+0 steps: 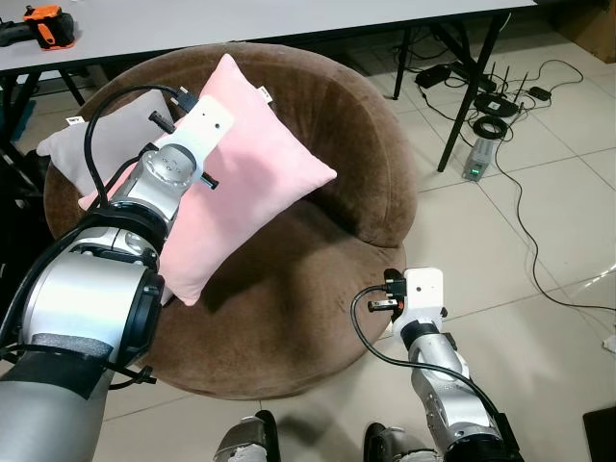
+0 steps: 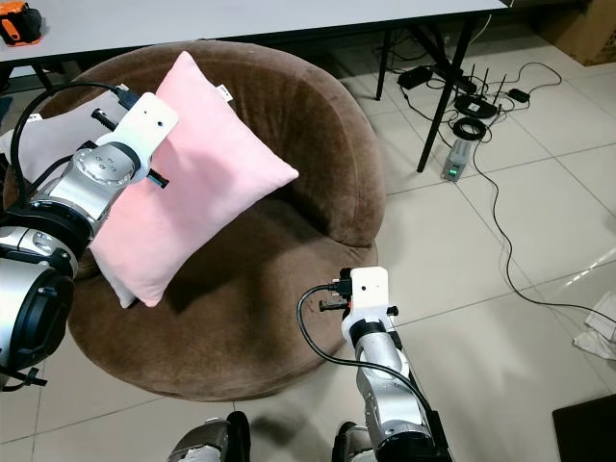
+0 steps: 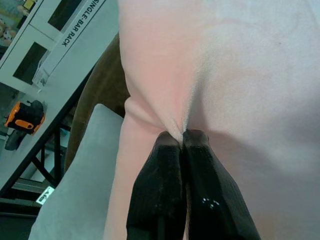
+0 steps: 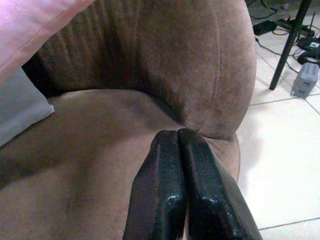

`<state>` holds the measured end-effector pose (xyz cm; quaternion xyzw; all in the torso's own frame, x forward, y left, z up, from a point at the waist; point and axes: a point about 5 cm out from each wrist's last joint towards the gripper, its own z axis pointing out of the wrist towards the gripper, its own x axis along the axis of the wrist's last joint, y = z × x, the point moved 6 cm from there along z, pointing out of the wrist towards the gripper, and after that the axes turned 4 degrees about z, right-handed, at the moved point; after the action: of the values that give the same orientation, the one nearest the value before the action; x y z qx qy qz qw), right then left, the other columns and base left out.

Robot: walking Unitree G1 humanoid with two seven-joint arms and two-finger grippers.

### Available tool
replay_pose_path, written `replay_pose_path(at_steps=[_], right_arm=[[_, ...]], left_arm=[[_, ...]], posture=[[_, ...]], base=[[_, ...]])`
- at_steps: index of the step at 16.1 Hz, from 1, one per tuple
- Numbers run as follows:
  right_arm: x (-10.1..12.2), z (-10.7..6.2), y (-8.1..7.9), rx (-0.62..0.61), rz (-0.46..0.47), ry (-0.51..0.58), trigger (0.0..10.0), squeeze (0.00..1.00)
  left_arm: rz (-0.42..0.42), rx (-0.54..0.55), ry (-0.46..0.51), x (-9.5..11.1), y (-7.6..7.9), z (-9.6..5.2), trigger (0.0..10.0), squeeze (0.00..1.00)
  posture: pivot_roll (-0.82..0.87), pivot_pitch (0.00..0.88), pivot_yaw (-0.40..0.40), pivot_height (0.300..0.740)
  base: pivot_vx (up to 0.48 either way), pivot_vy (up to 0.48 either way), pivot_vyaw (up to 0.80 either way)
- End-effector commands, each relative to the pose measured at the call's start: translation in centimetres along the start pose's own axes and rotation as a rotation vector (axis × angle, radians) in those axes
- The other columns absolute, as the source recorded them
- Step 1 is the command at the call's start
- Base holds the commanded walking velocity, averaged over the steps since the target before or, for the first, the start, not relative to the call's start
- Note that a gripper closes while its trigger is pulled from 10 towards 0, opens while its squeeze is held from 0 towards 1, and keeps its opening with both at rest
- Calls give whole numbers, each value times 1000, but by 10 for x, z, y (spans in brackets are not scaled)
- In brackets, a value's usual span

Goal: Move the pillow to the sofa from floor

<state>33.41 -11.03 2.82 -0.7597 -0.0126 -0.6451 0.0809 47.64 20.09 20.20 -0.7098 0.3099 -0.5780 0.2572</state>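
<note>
From the left eye view, the pink pillow stands tilted over the seat of the round brown sofa, its upper corner near the sofa back at 12 o'clock. The left arm reaches up across the pillow from 8 o'clock. A grey pillow lies behind it at 10 o'clock, partly hidden by the arm. A grey desk runs along the top, with an orange tool on it at 11 o'clock. On the tiled floor at 2 o'clock lie black cables and a small grey box.

The right eye view gives the same scene. The right arm is low at 6 o'clock, at the front edge of the sofa, apart from the pink pillow.

In the left wrist view, the left tool is closed tight on a fold of the pink pillow; the cloth is gathered in wrinkles at the tips. The grey pillow is just beside the pink one, and the desk with the orange tool is behind.

In the right wrist view, the right tool has its fingers pressed together and holds nothing. It points over the sofa seat toward the sofa back. A desk leg stands on the floor behind.
</note>
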Motion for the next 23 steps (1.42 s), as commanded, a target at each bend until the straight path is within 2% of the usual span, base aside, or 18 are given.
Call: replay_pose_path(at_steps=[1, 4, 5, 6, 7, 8, 9, 10, 11, 13, 16, 17, 19, 20, 21, 23], right_arm=[[-1, -2, 0, -8, -2, -9, 10000, 0], [-2, -2, 1, -11, -1, -13, 10000, 0], [-2, -2, 1, -11, -1, -14, 10000, 0], [-1, -2, 1, -11, -2, -14, 10000, 0], [-2, -1, 1, -10, -1, -16, 10000, 0], [-2, -1, 0, -9, -1, -17, 10000, 0], [-1, 0, 0, -8, -2, -18, 10000, 0], [-1, 0, 0, -7, -3, -18, 10000, 0], [-1, 0, 0, -8, -3, -18, 10000, 0], [-1, 1, 0, -9, -5, -18, 10000, 0], [-1, 1, 0, -10, -4, -18, 10000, 0], [-1, 1, 0, -10, -4, -19, 10000, 0], [-1, 1, 0, -12, -5, -21, 10000, 0], [-1, 1, 0, -13, -4, -20, 10000, 0], [-1, 1, 0, -14, -4, -21, 10000, 0], [-1, 0, 0, -14, -4, -22, 10000, 0]], left_arm=[[9, 24, 8, 4, -7, 0, 10000, 0], [-10, 23, 5, 3, -7, 0, 10000, 0], [-9, 59, 0, 3, -12, -1, 10000, 0], [-103, 44, 24, 8, -12, 0, 10000, 0], [-126, 37, 23, 7, -12, 0, 3490, 0], [-153, 26, 9, 4, -10, 0, 3333, 0], [-245, 20, 6, 3, -10, 0, 10000, 0], [-270, 1, 8, 4, -7, 0, 10000, 0], [-226, 16, 13, 5, -9, 0, 10000, 0], [-284, 18, 19, 6, -8, 0, 10000, 0], [-252, 49, 21, 7, -13, 0, 10000, 0], [-272, 46, 26, 8, -13, 0, 10000, 0], [-394, 33, 31, 9, -15, 0, 10000, 0], [-518, 23, 36, 10, -15, 0, 10000, 0], [-592, 19, 58, 14, -18, -1, 10000, 0], [-508, 58, 42, 11, -23, -1, 10000, 0]], posture=[[-179, 158, 88, 740], [-178, 157, 89, 740], [-176, 158, 89, 740], [-176, 158, 88, 740], [-174, 159, 88, 740], [-172, 158, 87, 740], [-170, 157, 88, 740], [-172, 158, 89, 740], [-172, 157, 89, 740], [-172, 159, 85, 740], [-173, 157, 88, 740], [-173, 157, 88, 740], [-172, 158, 89, 740], [-171, 161, 90, 740], [-171, 161, 90, 740], [-169, 157, 93, 740]], base=[[0, 0, 0], [0, 0, 0], [0, 0, 0], [0, 0, 0], [0, 0, 0], [0, 0, 0], [0, 0, 0], [0, 0, 0], [0, 0, 0], [0, 0, 0], [0, 0, 0], [0, 0, 0], [0, 0, 0], [0, 0, 0], [0, 0, 0], [0, 0, 0]])
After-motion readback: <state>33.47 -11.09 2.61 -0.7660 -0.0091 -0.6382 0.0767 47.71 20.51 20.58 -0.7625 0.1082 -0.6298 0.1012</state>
